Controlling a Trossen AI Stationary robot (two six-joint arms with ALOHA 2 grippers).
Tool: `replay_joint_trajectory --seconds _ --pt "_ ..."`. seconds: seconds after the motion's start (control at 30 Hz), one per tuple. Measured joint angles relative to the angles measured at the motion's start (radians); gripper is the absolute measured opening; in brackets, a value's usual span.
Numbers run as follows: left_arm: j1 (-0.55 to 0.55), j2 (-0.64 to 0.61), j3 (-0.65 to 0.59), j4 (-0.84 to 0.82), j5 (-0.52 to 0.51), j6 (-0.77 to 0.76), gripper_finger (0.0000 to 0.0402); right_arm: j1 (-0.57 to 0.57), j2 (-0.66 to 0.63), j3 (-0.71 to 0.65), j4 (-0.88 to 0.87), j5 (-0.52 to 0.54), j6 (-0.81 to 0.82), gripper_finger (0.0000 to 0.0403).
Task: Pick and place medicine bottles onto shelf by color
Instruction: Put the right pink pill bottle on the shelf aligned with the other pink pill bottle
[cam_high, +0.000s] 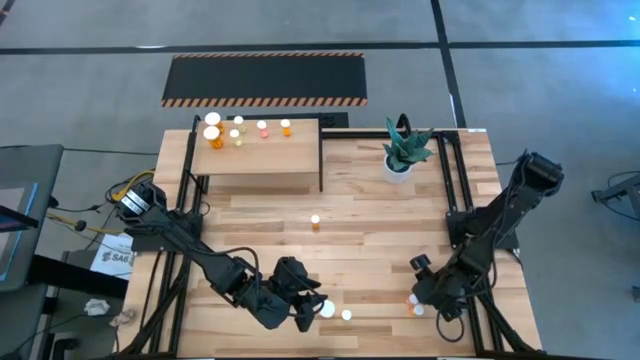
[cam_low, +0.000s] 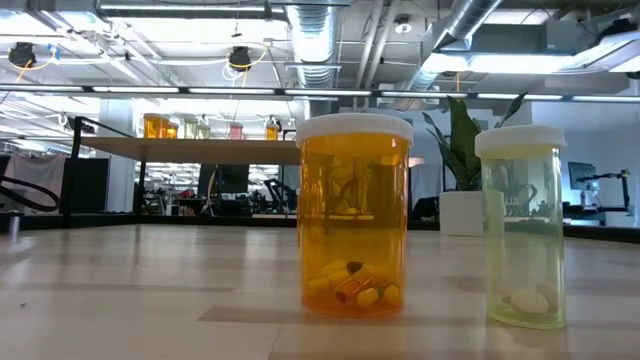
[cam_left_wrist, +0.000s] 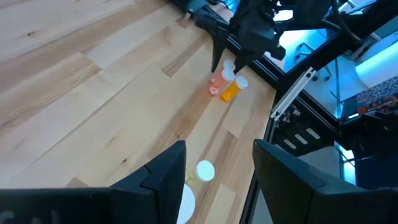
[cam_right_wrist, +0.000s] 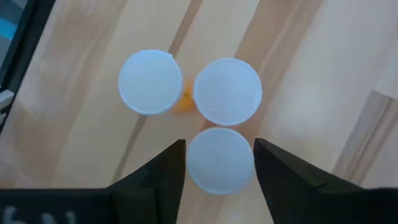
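In the high view, the shelf (cam_high: 258, 160) sits at the upper left of the worktop (cam_high: 380, 230), with six medicine bottles (cam_high: 238, 132) standing in two loose rows along its far edge, the leftmost ones larger. Below it, at the lower left of the frame, the left hand (cam_high: 308, 312) hangs well above the near edge of the worktop, its fingers spread apart and grasping nothing; a big white-capped bottle (cam_high: 327, 309) stands just beside its tip and a yellowish bottle (cam_high: 347, 315) a little further right. Near the middle of the worktop a lone orange bottle (cam_high: 315, 222) stands well apart from everything else. To the upper right is a white pot with a green plant (cam_high: 402, 152). At the lower right, the right hand (cam_high: 428, 300) is over a tight cluster of three bottles (cam_high: 415, 303). The right wrist view looks straight down on their three round white caps (cam_right_wrist: 227, 91), close together, with one cap (cam_right_wrist: 219, 159) between the hand's two dark fingers (cam_right_wrist: 163, 174); the fingers stand either side of it, and whether they press on it I cannot tell.
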Motion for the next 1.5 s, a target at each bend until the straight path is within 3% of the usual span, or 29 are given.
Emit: replay_joint_trajectory --seconds 0.33,0.6,0.83,1.17,1.37,1.5 --pt "0.000 0.000 0.000 -0.001 0.000 0.000 0.0174 -0.004 -0.020 0.000 -0.009 -0.008 0.020 0.0109" --pt "0.000 0.000 0.000 -0.014 -0.003 -0.001 0.0174 -0.020 -0.128 0.000 -0.107 -0.007 0.048 0.0131" --pt "0.004 0.000 0.000 -0.016 -0.052 0.013 0.0174 -0.174 -0.220 0.001 -0.117 0.047 0.047 0.0122" --pt "0.035 0.000 0.000 -0.142 -0.025 0.118 0.0174 -0.492 -0.188 0.001 0.259 0.053 0.045 0.0134" --pt "0.058 0.000 -0.001 -0.222 0.022 0.165 0.0174 -0.561 -0.059 0.005 0.507 0.050 0.045 0.0134" --pt "0.064 0.000 -0.001 -0.265 0.023 0.191 0.0174 -0.573 0.081 0.085 0.523 0.048 0.045 0.0133"
